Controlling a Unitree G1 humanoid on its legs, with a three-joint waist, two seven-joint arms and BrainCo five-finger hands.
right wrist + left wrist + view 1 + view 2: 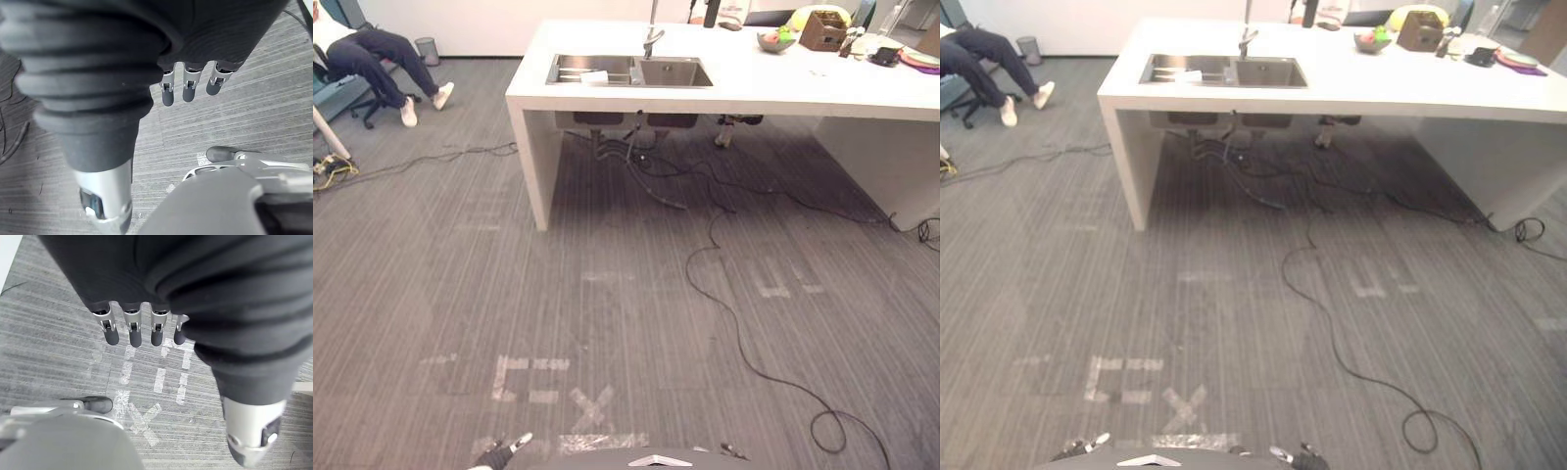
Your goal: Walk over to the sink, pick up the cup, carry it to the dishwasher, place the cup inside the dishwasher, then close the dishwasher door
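Note:
A steel double sink (631, 70) is set into a white counter (724, 93) across the room, with a faucet (652, 34) behind it. A small white object (594, 76) lies in the sink's left basin; I cannot tell whether it is the cup. My left hand (499, 452) and right hand (1298, 455) hang low at the bottom edge of the eye views, far from the counter. In the left wrist view the fingers (132, 328) hang straight over the carpet and hold nothing. The right hand's fingers (188, 88) hang relaxed the same way.
Grey carpet with white tape marks (548, 382) lies between me and the counter. Black cables (734, 304) snake over the floor from under the sink. A person (372, 54) sits on a chair at far left. A bowl (775, 39) and brown box (822, 29) stand on the counter.

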